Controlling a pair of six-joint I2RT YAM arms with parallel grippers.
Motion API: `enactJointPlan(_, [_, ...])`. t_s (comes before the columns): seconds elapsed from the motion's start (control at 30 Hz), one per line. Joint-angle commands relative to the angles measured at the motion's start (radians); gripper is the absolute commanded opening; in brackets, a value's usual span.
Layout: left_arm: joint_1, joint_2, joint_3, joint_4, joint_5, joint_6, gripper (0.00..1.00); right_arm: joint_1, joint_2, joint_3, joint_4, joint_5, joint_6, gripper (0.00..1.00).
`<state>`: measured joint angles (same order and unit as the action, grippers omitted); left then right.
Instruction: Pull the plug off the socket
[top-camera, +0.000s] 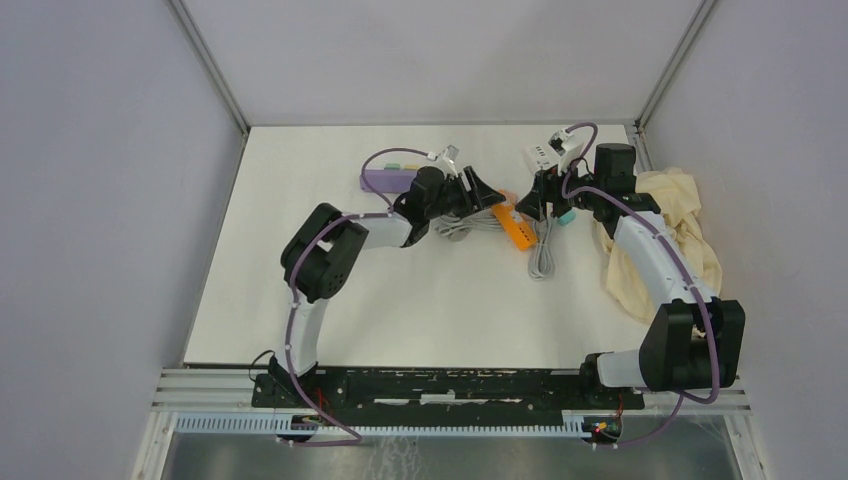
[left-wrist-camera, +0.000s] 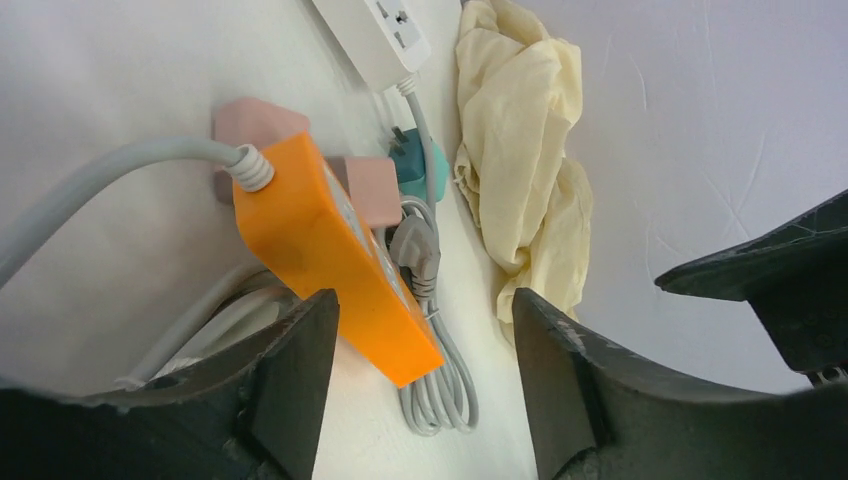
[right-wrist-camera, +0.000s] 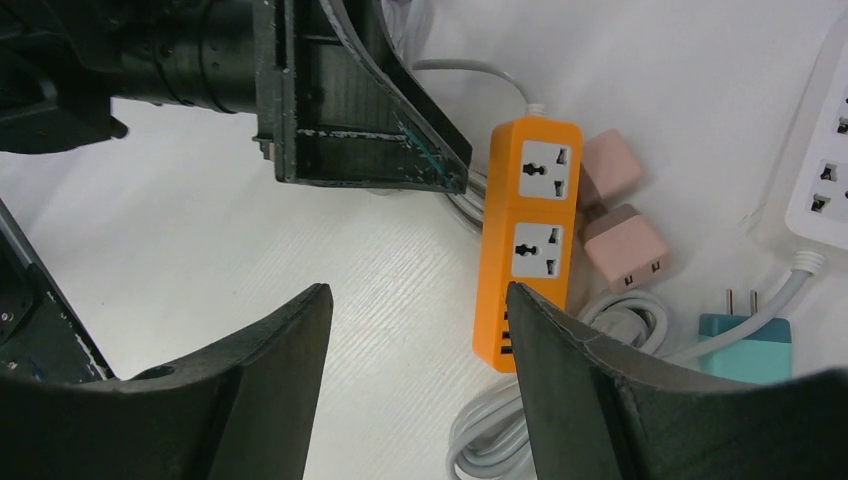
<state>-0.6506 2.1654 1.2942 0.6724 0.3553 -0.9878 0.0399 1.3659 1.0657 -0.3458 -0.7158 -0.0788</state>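
Progress: looks mostly done, judging by the sockets. Orange strip (right-wrist-camera: 530, 240) lies flat mid-table betw. the two arms. R wrist view shows both big sockets on its face empty, nothing seated in them. Teal plug (right-wrist-camera: 745, 335) lies loose near the strip's end w/ both pins bare, so it's plainly out of any socket. Two pink adapters (right-wrist-camera: 625, 245) sit on the table just beside the strip, on the edge toward the white strip (right-wrist-camera: 825, 160), touching or nearly so. Can't tell if either is pushed into a side outlet. Grey plug (left-wrist-camera: 415, 250) rests on its coiled cable right by the orange strip; whether it's seated in anything can't be told either.

L gripper (left-wrist-camera: 422, 300): jaws wide apart, holding nothing, one finger each side of the strip's end, no contact as far as I can see. R gripper (right-wrist-camera: 415, 300): also spread & empty, over bare table just beside the strip.

Left to do, IMO: if teal was the plug meant, the pull is prob. complete & the arms only need to back off. If the grey one is in fact seated, one arm would need to pin the strip while the other grips & pulls it.
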Motion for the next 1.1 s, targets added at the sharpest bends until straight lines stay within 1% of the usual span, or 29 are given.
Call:
enactJointPlan(0.0, [0.006, -0.159, 0.027, -0.191, -0.033, 0.21, 0.74, -0.004, -0.029, 0.02, 0.04, -0.02, -0.003, 0.7])
enactJointPlan(0.1, [0.005, -0.222, 0.047, -0.343, -0.049, 0.33, 0.76, -0.005, -0.03, 0.02, 0.04, -0.022, -0.001, 0.7])
enactJointPlan(0.2, [0.006, -0.309, 0.023, -0.434, -0.085, 0.464, 0.76, -0.004, -0.032, 0.018, 0.041, -0.025, -0.001, 0.7])
enactJointPlan(0.27, [0.008, -0.368, -0.008, -0.458, -0.174, 0.551, 0.76, -0.004, -0.032, 0.018, 0.041, -0.026, 0.001, 0.7])
enactJointPlan(0.3, [0.01, -0.392, -0.023, -0.465, -0.216, 0.6, 0.78, -0.006, -0.032, 0.017, 0.041, -0.029, 0.001, 0.7])
enactJointPlan(0.37, [0.022, -0.422, -0.047, -0.466, -0.288, 0.626, 0.85, -0.005, -0.031, 0.019, 0.042, -0.032, 0.003, 0.7])
enactJointPlan(0.43, [0.049, -0.427, -0.063, -0.444, -0.324, 0.585, 0.99, -0.005, -0.032, 0.018, 0.042, -0.036, 0.004, 0.7])
enactJointPlan(0.5, [0.086, -0.411, -0.077, -0.415, -0.351, 0.466, 0.99, -0.005, -0.034, 0.018, 0.042, -0.036, 0.004, 0.7])
enactJointPlan(0.6, [0.141, -0.362, -0.076, -0.369, -0.32, 0.315, 0.99, -0.005, -0.036, 0.018, 0.043, -0.038, 0.003, 0.7])
enactJointPlan(0.63, [0.151, -0.345, -0.072, -0.367, -0.333, 0.256, 1.0, -0.005, -0.037, 0.017, 0.043, -0.037, 0.004, 0.7])
enactJointPlan(0.67, [0.158, -0.327, -0.059, -0.381, -0.353, 0.207, 0.96, -0.005, -0.037, 0.016, 0.044, -0.038, 0.005, 0.7])
enactJointPlan(0.7, [0.161, -0.308, -0.034, -0.417, -0.383, 0.16, 0.93, -0.005, -0.037, 0.017, 0.044, -0.039, 0.005, 0.7])
enactJointPlan(0.77, [0.157, -0.256, 0.048, -0.547, -0.449, 0.082, 0.77, -0.005, -0.037, 0.016, 0.044, -0.041, 0.005, 0.7])
enactJointPlan(0.8, [0.156, -0.235, 0.095, -0.614, -0.482, 0.046, 0.75, -0.005, -0.036, 0.016, 0.044, -0.042, 0.005, 0.7])
enactJointPlan(0.93, [0.135, -0.163, 0.233, -0.824, -0.641, -0.005, 0.74, -0.005, -0.033, 0.017, 0.045, -0.047, 0.007, 0.7])
enactJointPlan(1.07, [0.133, -0.126, 0.335, -0.994, -0.782, -0.015, 0.74, -0.006, -0.032, 0.016, 0.047, -0.048, 0.007, 0.7])
